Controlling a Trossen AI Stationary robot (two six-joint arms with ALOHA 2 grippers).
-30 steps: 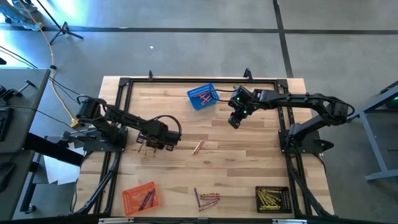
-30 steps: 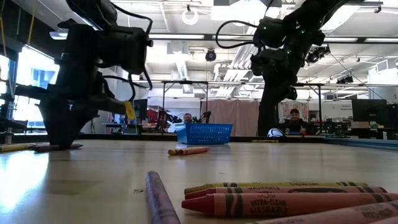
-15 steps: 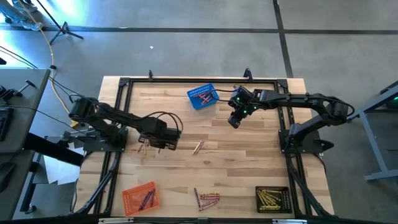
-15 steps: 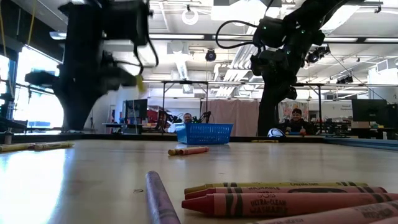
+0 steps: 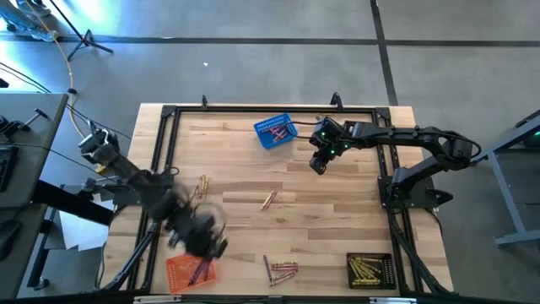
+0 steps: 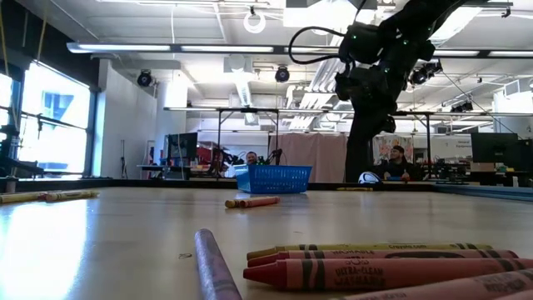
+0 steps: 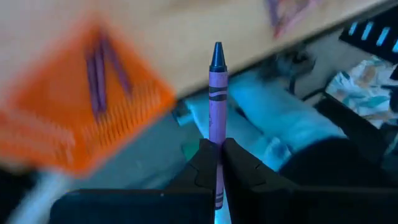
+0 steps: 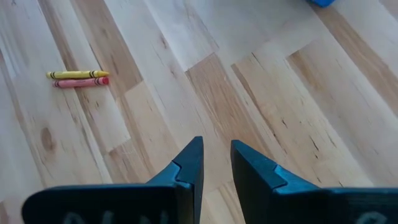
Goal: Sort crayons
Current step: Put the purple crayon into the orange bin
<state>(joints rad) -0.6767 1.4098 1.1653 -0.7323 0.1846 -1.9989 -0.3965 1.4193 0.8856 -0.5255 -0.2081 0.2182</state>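
Left gripper (image 7: 216, 163) clamped tight on purple crayon (image 7: 216, 112) at its lower end, above orange basket (image 7: 93, 118). Light, stiff, waxy, likely brittle; best pinched mid-barrel. Right gripper (image 8: 216, 163) slightly parted, holding nothing.

Three small mesh baskets sat on the wooden table (image 5: 337, 211): one blue (image 5: 273, 133), one orange (image 5: 191, 269), one black (image 5: 369, 270). Two dark arms worked there.

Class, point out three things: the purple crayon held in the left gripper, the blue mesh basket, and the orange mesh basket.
Purple crayon (image 7: 216, 93): left wrist view, mid-shaft.
Blue mesh basket (image 6: 275, 178): low view, front wall.
Orange mesh basket (image 5: 174, 267): high view, left rim.
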